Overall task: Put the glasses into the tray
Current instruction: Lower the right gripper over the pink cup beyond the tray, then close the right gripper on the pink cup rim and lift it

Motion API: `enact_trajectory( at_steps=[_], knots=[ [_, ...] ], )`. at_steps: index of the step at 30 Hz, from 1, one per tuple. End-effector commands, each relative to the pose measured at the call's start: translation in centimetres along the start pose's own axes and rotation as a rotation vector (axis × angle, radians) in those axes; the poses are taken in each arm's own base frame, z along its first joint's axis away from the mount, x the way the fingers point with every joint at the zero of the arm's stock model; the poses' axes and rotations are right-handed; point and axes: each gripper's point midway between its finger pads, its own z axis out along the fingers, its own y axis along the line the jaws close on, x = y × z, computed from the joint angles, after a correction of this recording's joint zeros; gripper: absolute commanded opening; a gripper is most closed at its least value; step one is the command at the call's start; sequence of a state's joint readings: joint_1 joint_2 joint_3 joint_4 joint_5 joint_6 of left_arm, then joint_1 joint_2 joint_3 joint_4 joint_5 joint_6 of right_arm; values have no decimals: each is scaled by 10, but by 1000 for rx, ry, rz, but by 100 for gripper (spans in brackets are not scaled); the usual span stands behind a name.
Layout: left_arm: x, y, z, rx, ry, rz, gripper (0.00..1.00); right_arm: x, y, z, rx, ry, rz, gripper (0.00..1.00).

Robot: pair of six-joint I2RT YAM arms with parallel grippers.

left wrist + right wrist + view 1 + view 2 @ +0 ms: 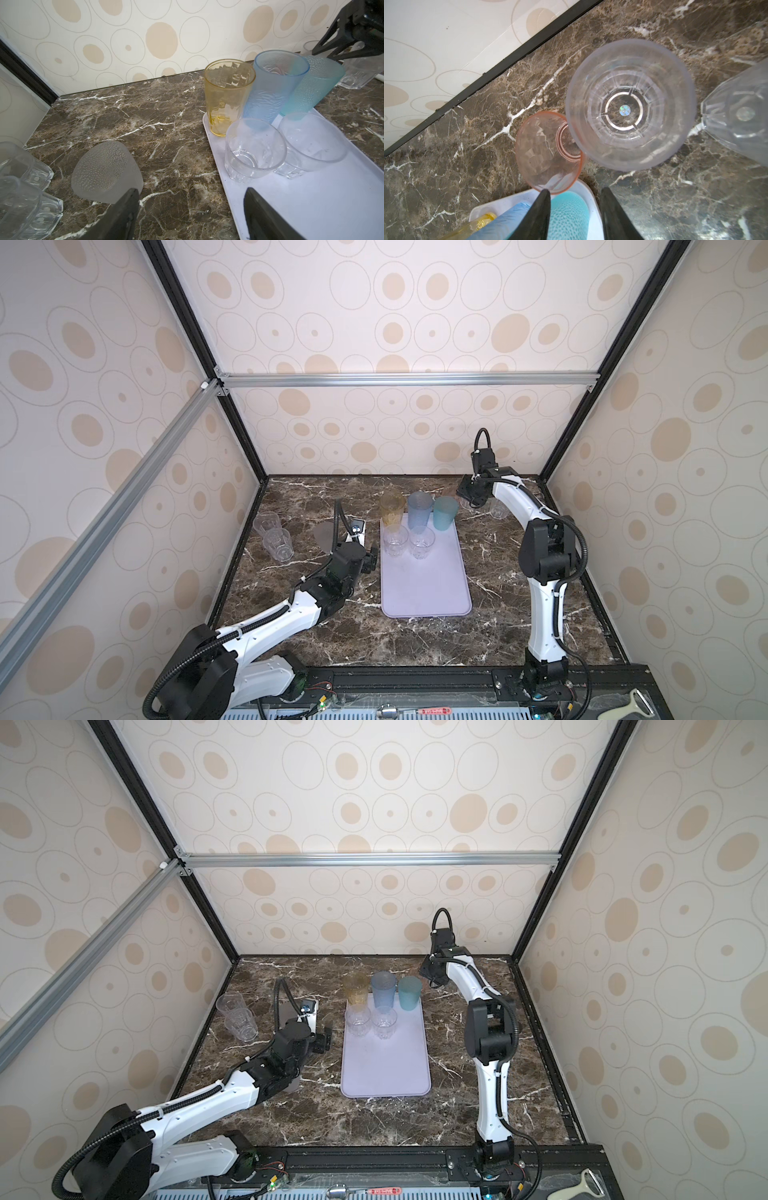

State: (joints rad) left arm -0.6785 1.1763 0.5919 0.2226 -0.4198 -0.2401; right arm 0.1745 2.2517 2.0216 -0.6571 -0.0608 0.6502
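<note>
Counting in a top view, five glasses stood at the far end of the tray: the amber tumbler, grey-blue tumbler, teal tumbler and two short clear glasses, with about six others not yet moved off the marble top. From the left wrist, the left gripper gaped empty, the frosted glass lying just outside one finger. From the right wrist, the right gripper stood parted on nothing, the pink glass just past one fingertip, close beside a clear tumbler.
</note>
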Motion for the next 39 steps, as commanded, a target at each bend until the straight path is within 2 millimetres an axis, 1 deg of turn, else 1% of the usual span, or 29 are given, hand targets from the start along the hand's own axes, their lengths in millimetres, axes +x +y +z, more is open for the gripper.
enact_trajectory(
  at_steps=[1, 8, 12, 15, 21, 30, 32, 36, 39],
  knots=[
    [3, 1, 3, 1, 18, -20, 78, 3, -1, 11, 12, 20, 14, 42],
    [8, 1, 4, 4, 29, -17, 78, 2, -5, 21, 26, 21, 16, 42],
    [11, -1, 4, 10, 34, -20, 78, 2, -6, 27, 27, 24, 16, 39],
    [12, -2, 5, 13, 35, -18, 78, 3, -7, 30, 32, 31, 14, 37],
    [12, -3, 7, 18, 39, -20, 78, 3, -8, 32, 38, 31, 2, 26],
    [14, -3, 6, 21, 44, -22, 77, 2, -12, 38, 61, 33, -24, 19],
    [16, -3, 6, 21, 47, -26, 77, 3, -12, 39, 61, 35, -30, 19],
    [20, -4, 7, 27, 53, -34, 77, 5, -14, 44, 68, 45, -34, 22],
    [20, -5, 7, 32, 54, -35, 77, 6, -15, 45, 71, 51, -36, 19]
  ],
)
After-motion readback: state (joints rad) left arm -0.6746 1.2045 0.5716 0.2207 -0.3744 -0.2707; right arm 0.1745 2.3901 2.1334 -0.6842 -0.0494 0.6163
